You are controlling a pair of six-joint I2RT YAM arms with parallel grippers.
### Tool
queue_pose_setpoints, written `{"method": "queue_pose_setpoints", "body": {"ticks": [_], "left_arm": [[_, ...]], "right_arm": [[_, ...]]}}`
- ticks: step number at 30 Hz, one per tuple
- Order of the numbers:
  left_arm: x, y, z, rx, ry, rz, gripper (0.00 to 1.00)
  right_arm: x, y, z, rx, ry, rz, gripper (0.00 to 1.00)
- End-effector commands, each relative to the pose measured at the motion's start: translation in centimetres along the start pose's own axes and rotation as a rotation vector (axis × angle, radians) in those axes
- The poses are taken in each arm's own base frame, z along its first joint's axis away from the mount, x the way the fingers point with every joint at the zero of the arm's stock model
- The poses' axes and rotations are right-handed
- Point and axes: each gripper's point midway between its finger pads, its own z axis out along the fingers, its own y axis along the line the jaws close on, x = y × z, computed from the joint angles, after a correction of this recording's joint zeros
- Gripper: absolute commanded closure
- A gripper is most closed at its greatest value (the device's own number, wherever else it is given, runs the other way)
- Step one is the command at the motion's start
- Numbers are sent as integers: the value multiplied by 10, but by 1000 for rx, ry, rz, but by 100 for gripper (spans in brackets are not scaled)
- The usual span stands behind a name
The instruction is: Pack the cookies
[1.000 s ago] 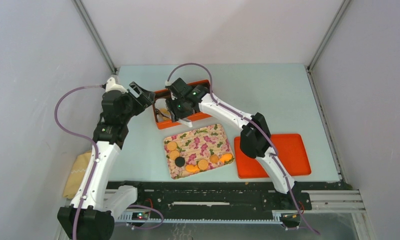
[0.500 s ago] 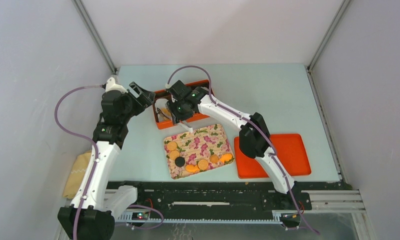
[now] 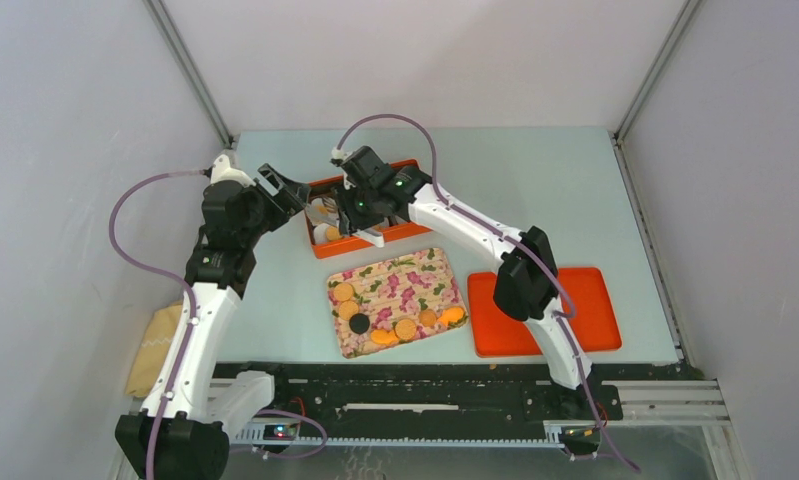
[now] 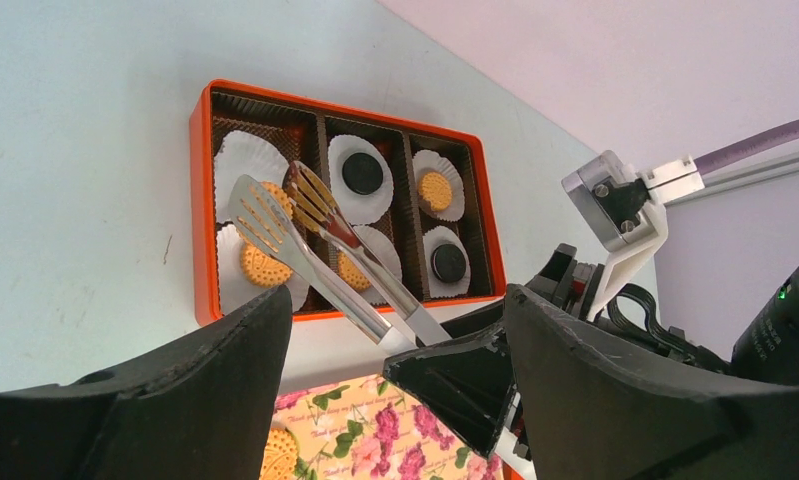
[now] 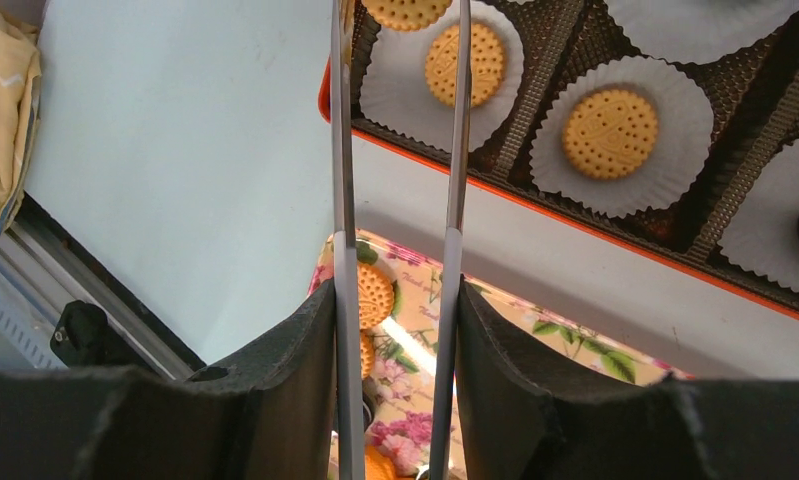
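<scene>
Pale blue table (image 3: 545, 190), white walls (image 3: 425, 60)

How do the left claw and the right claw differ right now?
The left claw stands wide open and empty; the right claw is closed on metal tongs. The left claw hangs beside the orange box; the right claw holds its tongs over the box. Both are black two-finger claws near that box.

A pale blue counter (image 3: 535, 190) carries an orange box (image 4: 201, 200) split into three brown-lined compartments, each with two white paper liners (image 4: 240, 160). Metal tongs (image 4: 325, 250) slant over its left compartment. Just beside the box lies a floral tray (image 3: 415, 285). An orange lid (image 3: 585, 315) sits to the right, and a yellow cloth (image 3: 153, 345) lies off the left edge.
</scene>
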Motion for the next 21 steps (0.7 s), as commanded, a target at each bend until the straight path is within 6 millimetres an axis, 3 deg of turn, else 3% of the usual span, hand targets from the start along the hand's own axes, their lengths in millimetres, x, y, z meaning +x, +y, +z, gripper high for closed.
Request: {"method": "queue_pose_setpoints", "body": {"ticks": [1,21], "left_arm": [[-2,-1,-4,24,-15,20,18],[-1,0,-3,24,-12,37,18]], "right_arm": [[-31,15,-20,-57,-99,10,67],[-38,-23,44,-51,-113,29,66]]}}
